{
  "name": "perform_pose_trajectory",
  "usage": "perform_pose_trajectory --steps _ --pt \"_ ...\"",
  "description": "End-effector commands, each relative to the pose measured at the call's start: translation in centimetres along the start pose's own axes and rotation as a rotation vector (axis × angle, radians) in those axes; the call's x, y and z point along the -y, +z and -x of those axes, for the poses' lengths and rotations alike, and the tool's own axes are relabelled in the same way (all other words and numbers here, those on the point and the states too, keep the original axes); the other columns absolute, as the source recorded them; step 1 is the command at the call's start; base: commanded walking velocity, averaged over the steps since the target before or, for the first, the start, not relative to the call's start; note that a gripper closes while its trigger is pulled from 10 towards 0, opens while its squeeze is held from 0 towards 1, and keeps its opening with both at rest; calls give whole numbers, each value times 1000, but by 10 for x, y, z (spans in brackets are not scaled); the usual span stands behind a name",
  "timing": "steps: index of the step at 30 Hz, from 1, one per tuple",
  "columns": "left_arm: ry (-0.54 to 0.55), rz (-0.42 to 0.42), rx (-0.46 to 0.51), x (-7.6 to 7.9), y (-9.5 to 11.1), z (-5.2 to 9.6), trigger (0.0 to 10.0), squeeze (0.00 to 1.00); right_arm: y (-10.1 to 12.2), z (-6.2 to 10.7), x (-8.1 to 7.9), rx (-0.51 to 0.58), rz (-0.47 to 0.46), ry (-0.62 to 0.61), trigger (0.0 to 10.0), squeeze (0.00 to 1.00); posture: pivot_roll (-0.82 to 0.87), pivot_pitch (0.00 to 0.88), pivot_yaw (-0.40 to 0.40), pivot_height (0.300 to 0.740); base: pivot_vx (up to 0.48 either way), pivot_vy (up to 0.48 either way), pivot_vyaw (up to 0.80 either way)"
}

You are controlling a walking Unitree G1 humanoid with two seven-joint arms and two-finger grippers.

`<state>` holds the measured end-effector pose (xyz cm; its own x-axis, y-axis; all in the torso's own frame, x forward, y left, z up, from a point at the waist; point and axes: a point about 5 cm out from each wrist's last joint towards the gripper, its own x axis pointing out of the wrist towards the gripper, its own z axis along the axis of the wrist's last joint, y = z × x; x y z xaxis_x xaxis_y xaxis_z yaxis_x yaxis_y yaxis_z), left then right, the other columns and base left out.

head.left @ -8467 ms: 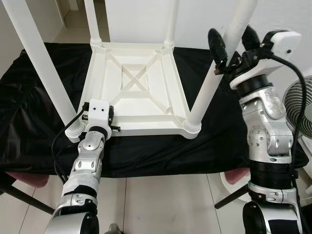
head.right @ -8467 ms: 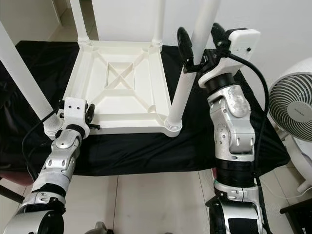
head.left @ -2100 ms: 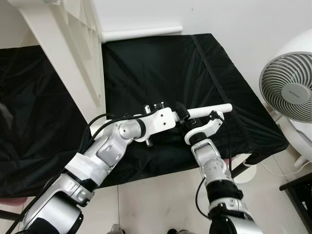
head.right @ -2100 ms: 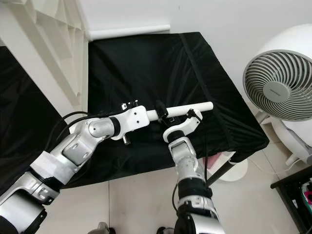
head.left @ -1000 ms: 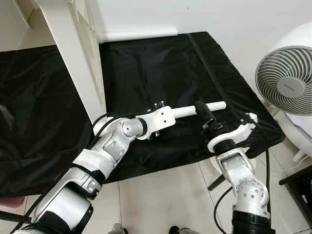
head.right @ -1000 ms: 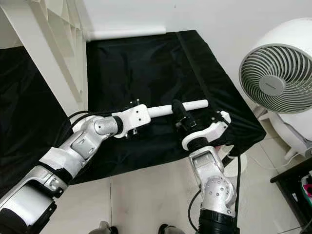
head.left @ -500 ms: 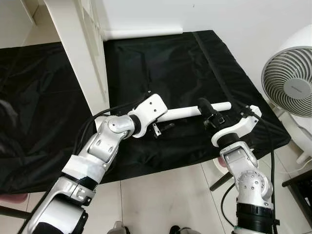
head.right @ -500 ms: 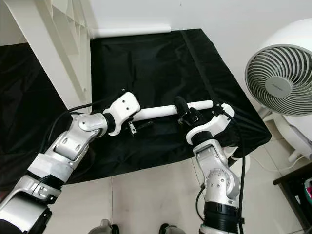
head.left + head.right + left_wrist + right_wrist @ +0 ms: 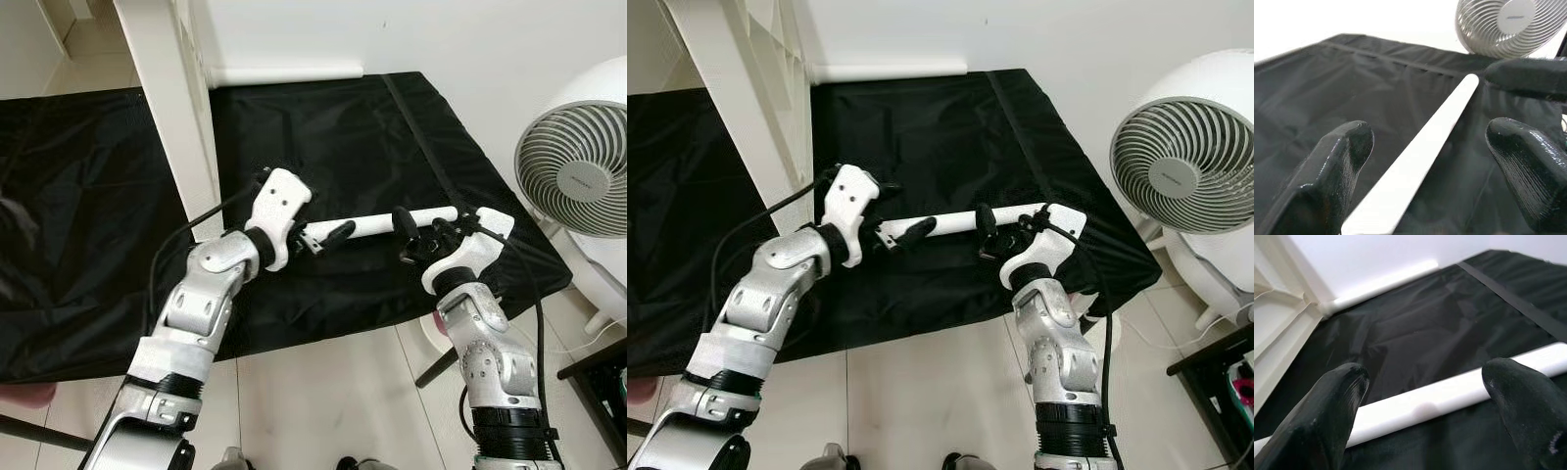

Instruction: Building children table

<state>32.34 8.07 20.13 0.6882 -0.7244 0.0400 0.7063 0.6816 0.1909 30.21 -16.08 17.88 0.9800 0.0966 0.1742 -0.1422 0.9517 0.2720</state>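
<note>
Your leg (image 9: 377, 226) lay with its long axis from 9 to 3 o'clock between both released pincers, left (image 9: 315, 240) and right (image 9: 415, 235).

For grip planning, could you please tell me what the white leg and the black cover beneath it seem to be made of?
The white leg looks like smooth, matte plastic: an even tube with soft highlights. The black cover looks like thin, slightly glossy synthetic fabric: it wrinkles, shines faintly and has a stitched seam.
</note>
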Motion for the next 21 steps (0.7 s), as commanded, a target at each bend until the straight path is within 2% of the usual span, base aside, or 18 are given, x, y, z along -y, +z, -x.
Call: perform_pose_trajectory --steps 1,3,7,8,11,12,13,14,15,16,17,18,21 --pt "375 22 19 -17 2 14 10000 0 0 1 2 16 71 2 10000 0 94 59 -24 740 0 0 0" --pt "432 8 41 -16 4 23 10000 0 0 1 3 29 93 -1 10000 0 100 60 -28 740 0 0 0" --pt "447 14 53 -13 2 27 10000 0 -1 2 3 30 96 -4 10000 0 105 60 -31 740 0 0 0" --pt "470 -22 47 -10 -3 33 10000 0 -2 1 3 30 106 -3 10000 0 110 62 -34 740 0 0 0" --pt "477 -29 47 -7 -7 37 10000 0 -3 1 3 29 113 -4 10000 0 114 64 -37 740 0 0 0" --pt "530 -72 31 -9 -12 45 10000 0 -4 0 4 31 122 -7 10000 0 116 65 -38 740 0 0 0" --pt "530 -72 31 -9 -12 45 10000 0 -4 0 4 31 122 -7 10000 0 116 65 -38 740 0 0 0" --pt "601 -92 8 -13 -18 55 10000 0 -3 -1 6 35 141 -7 10000 0 120 67 -38 740 0 0 0" --pt "601 -92 8 -13 -18 55 10000 0 -3 -1 6 35 141 -7 10000 0 120 67 -38 740 0 0 0" --pt "670 -95 -4 -18 -21 67 10000 0 -2 -2 9 41 156 -12 10000 0 125 71 -39 740 0 0 0" --pt "670 -95 -4 -18 -21 67 10000 0 -2 -2 9 41 156 -12 10000 0 125 71 -39 740 0 0 0" --pt "729 -104 -12 -21 -23 77 10000 0 -1 -3 11 45 165 -16 10000 0 131 74 -41 740 0 0 0" --pt "768 -91 -11 -22 -22 85 10000 0 0 -3 13 50 175 -20 10000 0 134 78 -43 740 0 0 0"
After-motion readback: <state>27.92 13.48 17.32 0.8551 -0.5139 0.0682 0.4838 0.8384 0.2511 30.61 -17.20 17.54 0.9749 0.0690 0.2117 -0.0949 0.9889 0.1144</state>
